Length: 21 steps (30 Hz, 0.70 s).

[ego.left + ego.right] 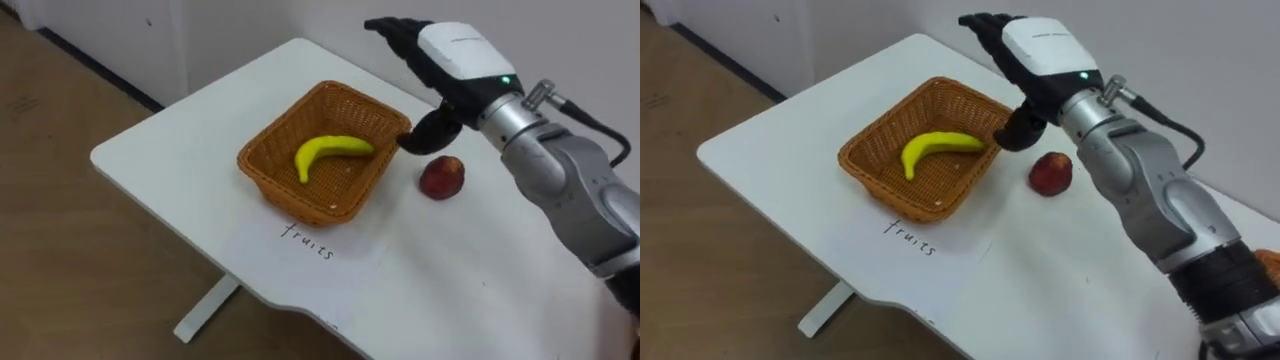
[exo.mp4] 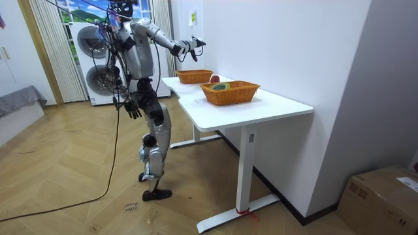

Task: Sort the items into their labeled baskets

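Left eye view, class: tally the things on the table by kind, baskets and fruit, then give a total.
Baskets: 1, the basket.
Fruit: 2, the banana inside it and the apple beside it on the table.
Total: 3.

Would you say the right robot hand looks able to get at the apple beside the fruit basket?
Probably yes. The right robot hand hangs open well above the level of the apple, which lies bare on the table beside the basket, and nothing stands between them.
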Tool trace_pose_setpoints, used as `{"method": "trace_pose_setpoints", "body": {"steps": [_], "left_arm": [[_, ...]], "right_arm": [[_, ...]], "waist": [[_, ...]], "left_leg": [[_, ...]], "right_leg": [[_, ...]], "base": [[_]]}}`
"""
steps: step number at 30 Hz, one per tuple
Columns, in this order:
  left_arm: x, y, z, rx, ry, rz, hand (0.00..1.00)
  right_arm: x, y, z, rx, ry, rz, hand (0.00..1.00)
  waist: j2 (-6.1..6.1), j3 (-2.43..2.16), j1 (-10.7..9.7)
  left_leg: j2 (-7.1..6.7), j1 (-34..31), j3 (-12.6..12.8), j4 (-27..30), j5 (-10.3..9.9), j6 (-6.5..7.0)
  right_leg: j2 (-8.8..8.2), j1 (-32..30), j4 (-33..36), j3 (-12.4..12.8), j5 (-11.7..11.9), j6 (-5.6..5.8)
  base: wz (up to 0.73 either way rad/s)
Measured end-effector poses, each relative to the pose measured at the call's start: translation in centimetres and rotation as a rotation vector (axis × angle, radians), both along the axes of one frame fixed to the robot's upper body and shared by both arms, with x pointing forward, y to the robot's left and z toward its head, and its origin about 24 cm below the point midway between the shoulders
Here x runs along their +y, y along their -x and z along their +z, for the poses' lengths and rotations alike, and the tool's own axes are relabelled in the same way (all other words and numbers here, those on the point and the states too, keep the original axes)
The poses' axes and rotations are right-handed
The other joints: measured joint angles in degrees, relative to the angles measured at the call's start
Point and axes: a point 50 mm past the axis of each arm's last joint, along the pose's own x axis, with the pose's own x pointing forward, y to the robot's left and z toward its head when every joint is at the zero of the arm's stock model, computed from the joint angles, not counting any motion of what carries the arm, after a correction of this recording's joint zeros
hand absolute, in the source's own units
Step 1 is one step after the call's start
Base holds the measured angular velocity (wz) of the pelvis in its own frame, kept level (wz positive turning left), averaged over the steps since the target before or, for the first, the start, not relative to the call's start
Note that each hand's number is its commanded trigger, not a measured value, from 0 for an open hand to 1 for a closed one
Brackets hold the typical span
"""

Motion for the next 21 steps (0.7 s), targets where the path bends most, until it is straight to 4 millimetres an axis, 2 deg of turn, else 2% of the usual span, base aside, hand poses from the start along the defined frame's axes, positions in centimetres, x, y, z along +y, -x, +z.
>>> {"method": "trace_pose_setpoints", "body": {"steps": [1,4,8,9,10,12,16,21], "left_arm": [[-0.1,-0.1,0.0,-0.01,0.002,0.005,0.0],[-0.4,-0.1,-0.1,-0.012,0.007,0.013,0.0],[-0.5,0.0,-0.2,-0.012,0.007,0.021,0.0],[-0.6,0.0,-0.2,-0.01,0.007,0.025,0.0],[-0.8,0.0,-0.3,-0.009,0.016,0.027,0.0],[-1.1,-0.3,-0.4,-0.015,0.03,0.027,0.0],[-1.4,-0.7,-0.5,-0.012,0.038,0.028,0.0],[-1.6,-0.8,-0.7,-0.003,0.039,0.034,0.0]], "right_arm": [[-0.3,0.1,0.8,-0.025,-0.059,-0.004,0.0],[-1.4,0.0,1.9,-0.075,-0.189,-0.038,0.0],[-2.7,0.0,2.8,-0.114,-0.271,-0.076,0.0],[-3.0,0.0,3.1,-0.121,-0.287,-0.085,0.0],[-3.3,0.0,3.2,-0.123,-0.303,-0.095,0.0],[-3.8,-0.1,3.1,-0.12,-0.331,-0.114,0.0],[-4.6,-0.5,2.3,-0.063,-0.405,-0.153,0.0],[-4.7,-0.8,1.4,0.014,-0.533,-0.167,0.0]], "waist": [[0.2,-0.11,-1.06],[1.07,-0.16,-1.69],[1.71,-0.47,-3.84],[1.99,-0.41,-4.49],[2.42,-0.53,-4.86],[2.92,-0.65,-5.55],[3.87,-0.48,-6.44],[3.96,-0.49,-7.25]], "left_leg": [[0.03,0.04,0.06,0.05,0.01,0.01],[0.12,1.13,1.44,0.09,0.02,0.03],[0.63,1.56,1.78,-0.08,0.01,0.02],[0.61,1.91,1.68,-0.19,-0.01,0.01],[0.63,2.08,2.0,-0.38,-0.04,0.05],[0.64,2.11,2.42,-0.39,-0.04,0.05],[0.8,2.15,3.01,-0.35,-0.04,0.05],[0.88,2.15,3.35,-0.39,-0.04,0.05]], "right_leg": [[0.02,0.05,0.0,0.14,0.0,0.0],[0.19,0.47,0.0,1.23,0.02,-0.03],[0.31,0.63,0.08,2.02,0.03,-0.04],[0.3,1.09,0.09,2.03,0.04,-0.05],[0.31,1.19,0.11,2.08,0.04,-0.05],[0.3,1.15,0.14,2.15,0.06,-0.09],[0.35,0.89,0.13,2.79,0.15,-0.24],[0.44,0.75,0.13,2.9,0.17,-0.28]], "base": [[0.0],[-0.17],[-0.08],[0.0],[0.0],[-0.08],[-0.08],[-0.01]]}}
